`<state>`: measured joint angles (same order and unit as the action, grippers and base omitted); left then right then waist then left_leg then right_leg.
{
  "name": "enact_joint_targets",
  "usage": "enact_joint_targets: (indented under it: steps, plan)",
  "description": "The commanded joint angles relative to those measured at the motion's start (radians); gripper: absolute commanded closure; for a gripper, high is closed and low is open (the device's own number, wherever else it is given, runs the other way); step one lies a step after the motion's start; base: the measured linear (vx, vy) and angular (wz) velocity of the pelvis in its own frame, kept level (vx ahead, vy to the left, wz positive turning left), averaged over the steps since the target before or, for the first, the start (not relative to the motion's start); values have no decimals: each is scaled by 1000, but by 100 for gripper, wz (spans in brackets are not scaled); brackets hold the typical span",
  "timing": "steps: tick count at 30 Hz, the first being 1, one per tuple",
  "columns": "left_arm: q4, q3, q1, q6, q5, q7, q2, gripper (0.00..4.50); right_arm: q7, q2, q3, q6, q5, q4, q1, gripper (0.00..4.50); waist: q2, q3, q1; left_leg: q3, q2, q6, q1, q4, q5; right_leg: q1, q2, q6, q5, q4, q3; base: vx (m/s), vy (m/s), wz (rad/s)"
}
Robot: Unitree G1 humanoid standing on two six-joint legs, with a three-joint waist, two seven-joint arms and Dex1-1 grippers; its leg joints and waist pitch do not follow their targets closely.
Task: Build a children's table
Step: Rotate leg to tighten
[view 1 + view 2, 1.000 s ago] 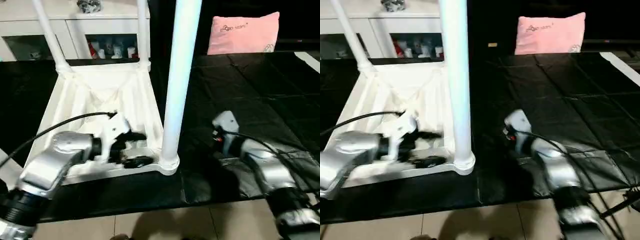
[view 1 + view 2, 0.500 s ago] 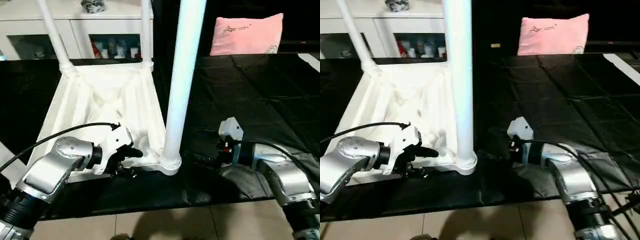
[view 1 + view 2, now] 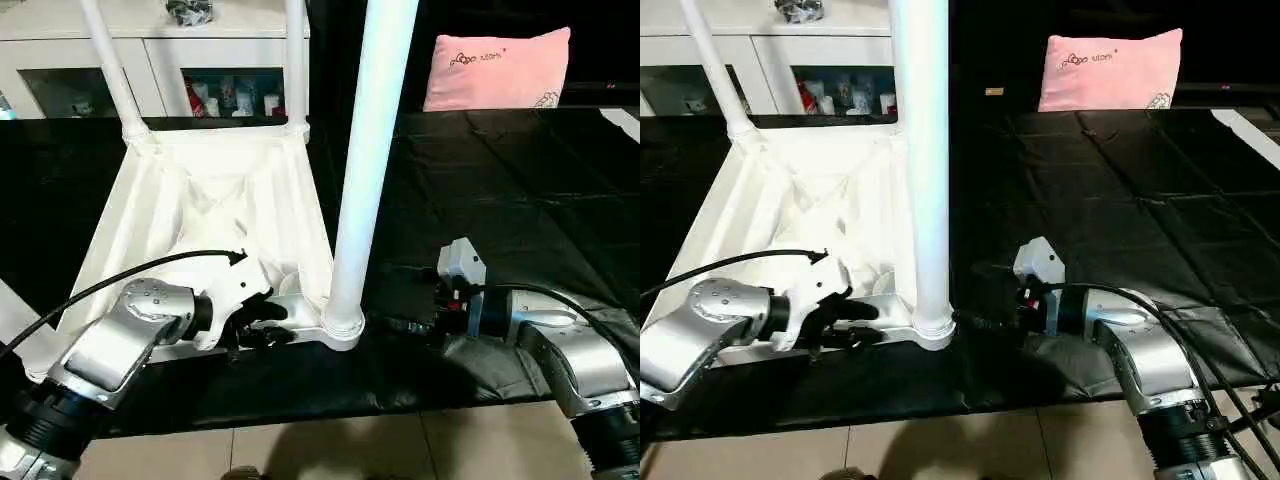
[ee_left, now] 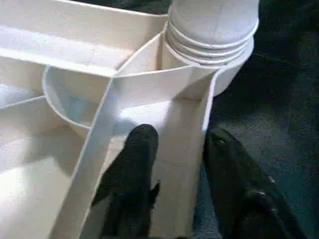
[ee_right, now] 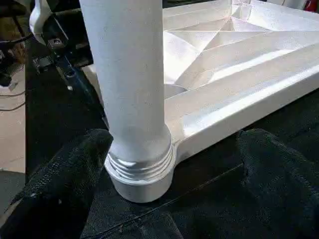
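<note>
White tabletop (image 3: 205,210) lies upside down on black table (image 3: 520,190); left gripper (image 4: 174,164) jaws are closing astride its rim, right gripper (image 5: 164,164) jaws spread around near leg (image 3: 365,170), next move: clamp and seat it.

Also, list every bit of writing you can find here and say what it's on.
Pink pillow: one short line of dark print beside a small logo near its top edge, too small to read.
Bottles behind the cabinet glass: labels too blurred to read.
Tabletop, legs and both arms: no writing to be seen.
</note>
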<state>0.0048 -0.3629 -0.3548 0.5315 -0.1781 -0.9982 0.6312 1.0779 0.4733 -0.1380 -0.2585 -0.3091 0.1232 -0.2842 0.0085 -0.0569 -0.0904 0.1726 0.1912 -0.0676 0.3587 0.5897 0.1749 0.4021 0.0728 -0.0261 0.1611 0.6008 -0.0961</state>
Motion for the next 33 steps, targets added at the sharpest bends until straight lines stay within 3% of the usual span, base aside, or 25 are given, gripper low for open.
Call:
enact_joint_targets:
  steps: [1, 18, 22, 28, 30, 33]
  plan:
    - [5, -11, -11, -19, 19, -1, 0, 297, 7, 10, 1, -9, -4, -22, 5, 0, 3, 63, -3, -16, 32, 32, -5, -69, 275, -46, 67, -97, 451, -95, 50, 0, 0, 0]
    - [33, -35, -22, -65, 39, -70, 5, 441, 23, 16, -12, -42, -11, -33, 6, 0, 1, 64, -4, -16, 33, 32, -4, -69, 272, -49, 69, -105, 441, -94, 51, 0, 0, 0]
    - [36, -43, -23, -83, 46, -88, 10, 441, 27, 15, -16, -41, -9, -28, 2, 0, 1, 66, -3, -16, 34, 35, -2, -68, 251, -51, 69, -117, 399, -88, 51, 0, 0, 0]
    - [81, -69, -40, -171, 63, -152, 14, 441, 50, -10, -43, -21, -1, 14, -34, 0, 3, 66, -2, -14, 34, 32, -6, -68, 264, -48, 70, -121, 413, -89, 52, 0, 0, 0]
    - [84, -70, -41, -174, 64, -155, 14, 441, 52, -11, -44, -22, -2, 16, -36, 0, 1, 66, -3, -15, 34, 33, -5, -68, 256, -50, 71, -124, 404, -86, 53, 0, 0, 0]
    - [142, -117, -66, -261, 90, -235, 13, 441, 134, -24, -58, -24, -24, 88, -93, 0, -5, 67, -2, -14, 36, 33, -5, -68, 253, -51, 72, -131, 393, -85, 53, 0, 0, 0]
